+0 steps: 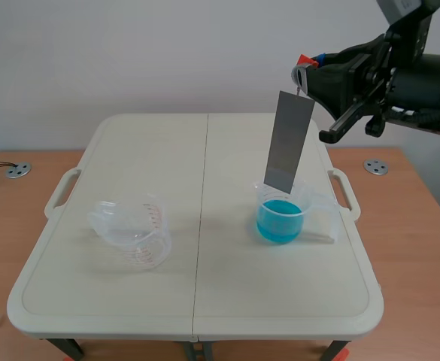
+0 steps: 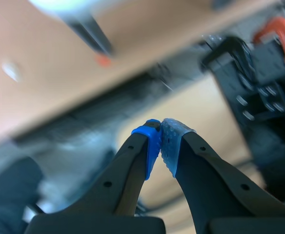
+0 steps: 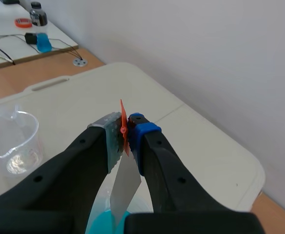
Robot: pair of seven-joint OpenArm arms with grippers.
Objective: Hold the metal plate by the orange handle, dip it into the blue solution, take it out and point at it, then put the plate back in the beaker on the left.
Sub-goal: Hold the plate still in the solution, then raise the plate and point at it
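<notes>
The metal plate (image 1: 288, 141) hung tilted from the right hand (image 3: 125, 128), which pinched its orange handle (image 3: 123, 122), its lower edge at the mouth of the blue-solution beaker (image 1: 281, 219). The left hand (image 2: 160, 128) was closed on nothing.

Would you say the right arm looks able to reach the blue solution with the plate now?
Probably yes: the right gripper holds the metal plate right over the open beaker of blue solution, nothing between.

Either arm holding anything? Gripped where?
The right end effector holds the metal plate by its orange handle, at the top end. The left end effector is shut on nothing.
</notes>
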